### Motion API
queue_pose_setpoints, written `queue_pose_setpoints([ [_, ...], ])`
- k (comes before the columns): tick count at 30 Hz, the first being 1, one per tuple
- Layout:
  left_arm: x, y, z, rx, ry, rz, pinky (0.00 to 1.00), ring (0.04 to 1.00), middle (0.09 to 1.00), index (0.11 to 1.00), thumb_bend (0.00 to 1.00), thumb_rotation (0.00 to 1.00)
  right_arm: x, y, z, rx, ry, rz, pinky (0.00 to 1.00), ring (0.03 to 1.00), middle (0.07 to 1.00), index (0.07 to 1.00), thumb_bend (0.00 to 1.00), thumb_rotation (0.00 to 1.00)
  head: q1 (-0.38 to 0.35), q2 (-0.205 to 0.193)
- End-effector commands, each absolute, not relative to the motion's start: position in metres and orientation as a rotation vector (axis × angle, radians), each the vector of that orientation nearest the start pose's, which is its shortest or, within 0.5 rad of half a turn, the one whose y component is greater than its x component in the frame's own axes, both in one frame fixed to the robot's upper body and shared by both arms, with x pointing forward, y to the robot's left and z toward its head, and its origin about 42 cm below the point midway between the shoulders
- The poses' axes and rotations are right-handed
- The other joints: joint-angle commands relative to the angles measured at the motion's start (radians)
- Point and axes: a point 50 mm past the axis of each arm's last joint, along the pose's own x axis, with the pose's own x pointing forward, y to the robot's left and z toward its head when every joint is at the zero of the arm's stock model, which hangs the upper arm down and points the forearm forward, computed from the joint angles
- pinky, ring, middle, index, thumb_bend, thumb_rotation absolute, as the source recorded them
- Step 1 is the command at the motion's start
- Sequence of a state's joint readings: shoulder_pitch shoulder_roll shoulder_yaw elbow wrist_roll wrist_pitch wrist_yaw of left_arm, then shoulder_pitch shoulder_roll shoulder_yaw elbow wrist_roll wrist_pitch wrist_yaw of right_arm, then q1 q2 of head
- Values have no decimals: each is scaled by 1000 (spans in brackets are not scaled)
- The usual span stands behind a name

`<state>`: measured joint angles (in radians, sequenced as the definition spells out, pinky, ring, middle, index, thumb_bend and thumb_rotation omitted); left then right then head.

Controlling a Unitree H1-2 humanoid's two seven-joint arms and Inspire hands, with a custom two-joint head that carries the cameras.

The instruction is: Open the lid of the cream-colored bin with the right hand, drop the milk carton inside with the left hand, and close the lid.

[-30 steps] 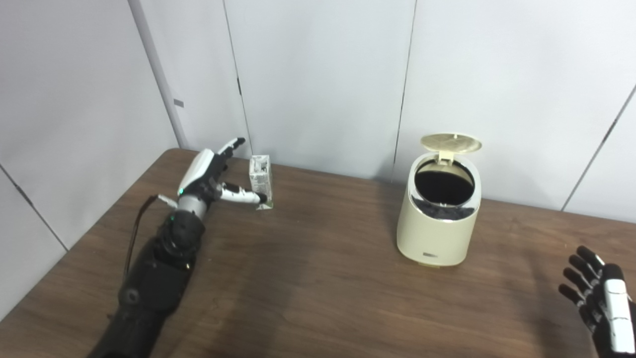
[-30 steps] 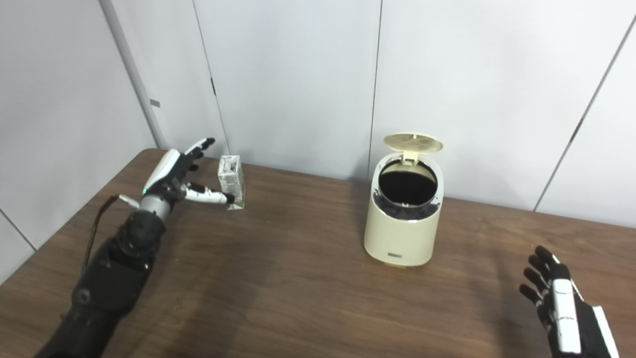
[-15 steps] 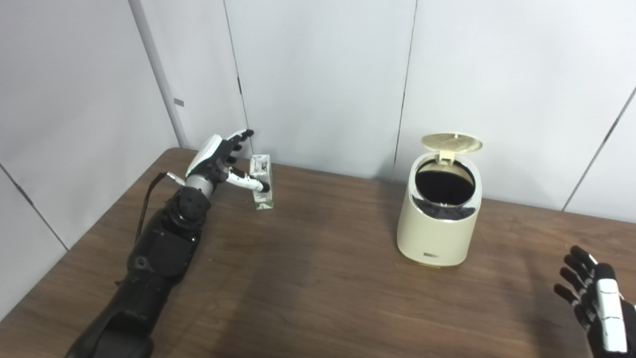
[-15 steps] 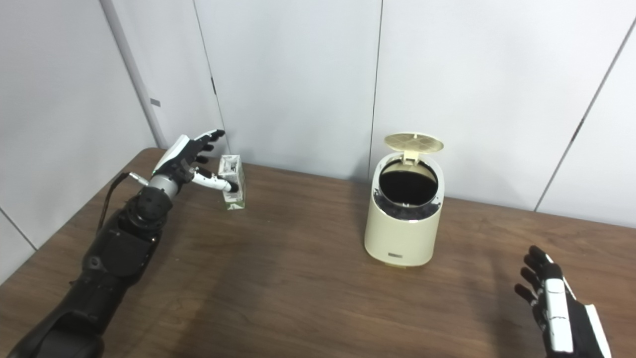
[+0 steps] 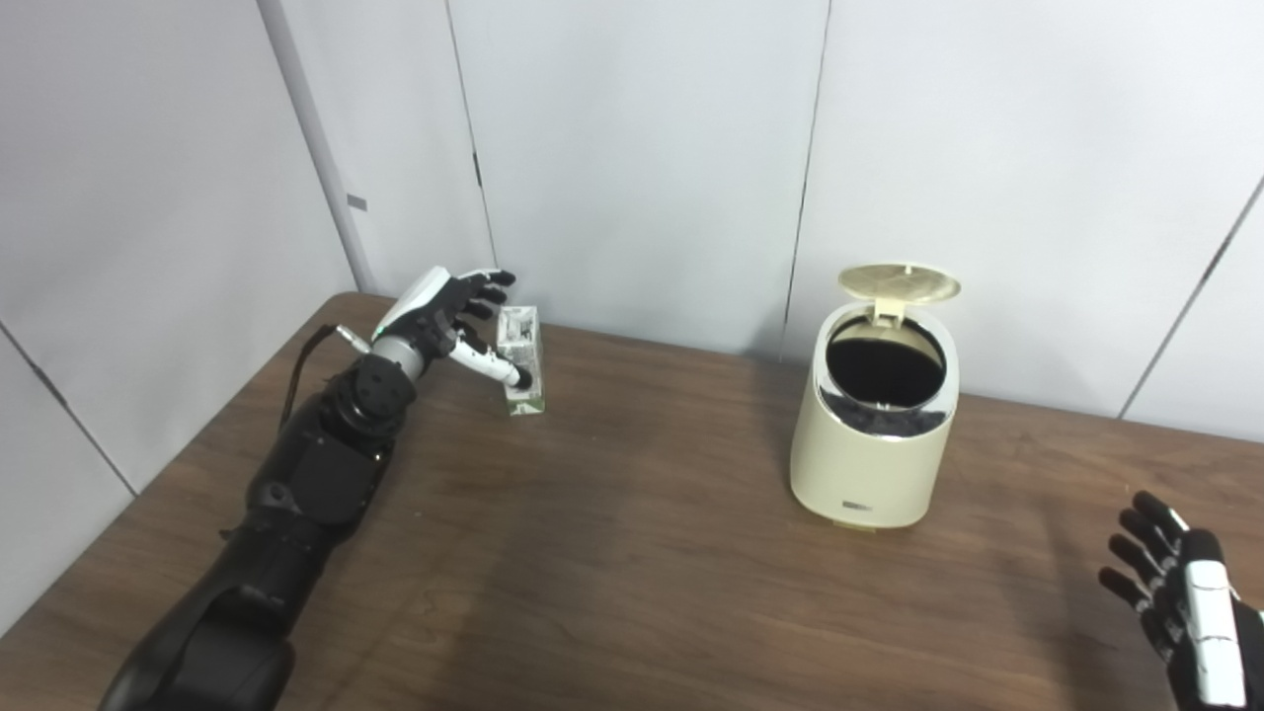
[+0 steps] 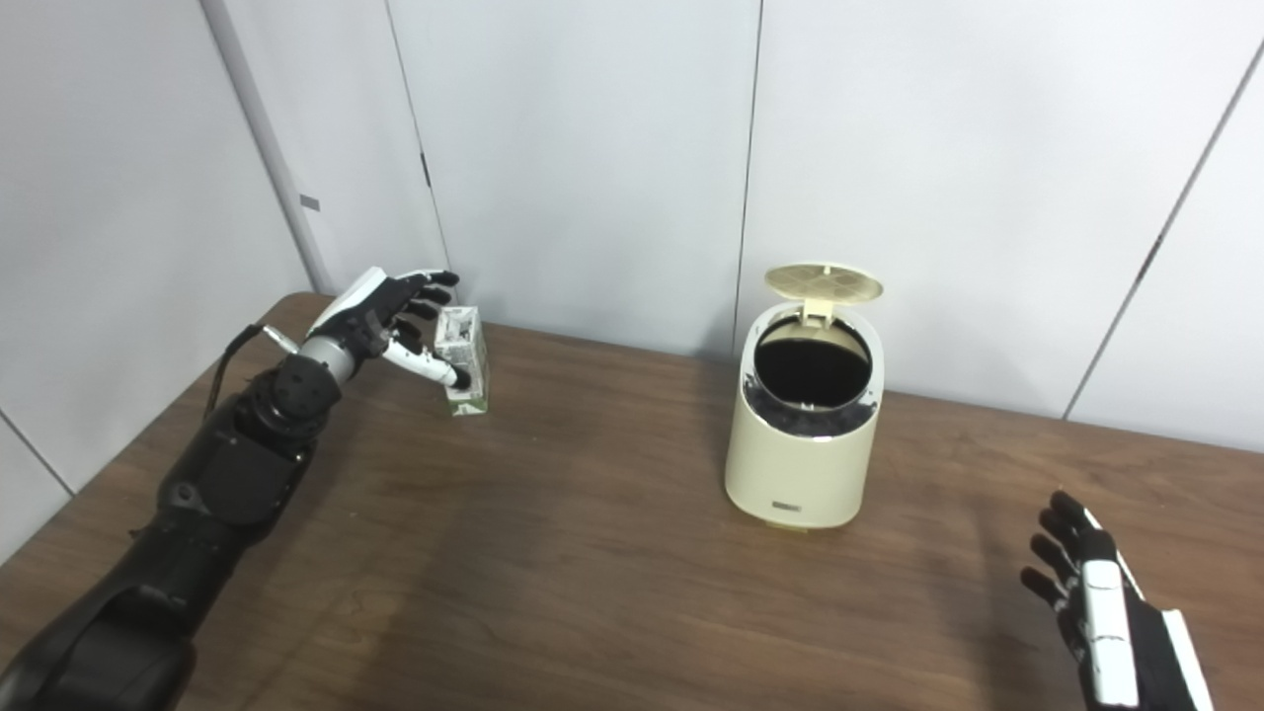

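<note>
A small white and green milk carton (image 5: 520,360) stands upright at the table's far left, near the wall. My left hand (image 5: 449,314) is open right beside its left face, the thumb reaching across the carton's front and the fingers reaching past its back left side; I cannot tell whether they touch it. The cream-colored bin (image 5: 873,434) stands right of centre with its round lid (image 5: 900,283) tipped up at the back, showing the dark inside. My right hand (image 5: 1180,607) is open and empty, low at the near right corner, well away from the bin.
The brown wooden table (image 5: 612,553) stretches between carton and bin. Grey wall panels (image 5: 642,148) rise just behind both objects. A thin cable runs along my left forearm (image 5: 306,474).
My left hand moved slightly down and to the right, closing in around the carton with its fingers reaching past its back left side. The right hand hardly moved. Bin and carton stayed put.
</note>
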<state>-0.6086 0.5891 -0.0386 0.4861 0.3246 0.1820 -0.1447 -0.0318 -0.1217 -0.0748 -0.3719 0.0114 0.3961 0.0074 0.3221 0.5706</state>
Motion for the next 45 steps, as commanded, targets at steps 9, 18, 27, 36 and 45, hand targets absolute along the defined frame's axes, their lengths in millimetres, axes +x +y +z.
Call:
queue_pose_setpoints([
  [9,473,414,281,925,58,105,573,667,719,762,880,0,285,-260,194,-87,-100,-46,842,898,914,901,525,1000,-5,4],
  [18,474,408,280,910,53,88,533,598,660,693,824,0,286,-259,194,-71,-104,-46,818,888,911,900,525,1000,-7,10],
  [27,474,405,278,916,-24,120,469,470,509,473,506,0,286,-260,192,-47,-94,-41,798,883,916,908,516,994,-8,11],
  [36,470,404,272,920,-73,190,421,428,488,499,502,0,288,-263,190,11,-97,-32,799,879,919,906,551,1000,-7,15],
  [45,461,398,273,894,-159,272,412,428,498,490,502,0,290,-264,187,17,-95,-36,798,876,917,906,587,1000,-30,14],
])
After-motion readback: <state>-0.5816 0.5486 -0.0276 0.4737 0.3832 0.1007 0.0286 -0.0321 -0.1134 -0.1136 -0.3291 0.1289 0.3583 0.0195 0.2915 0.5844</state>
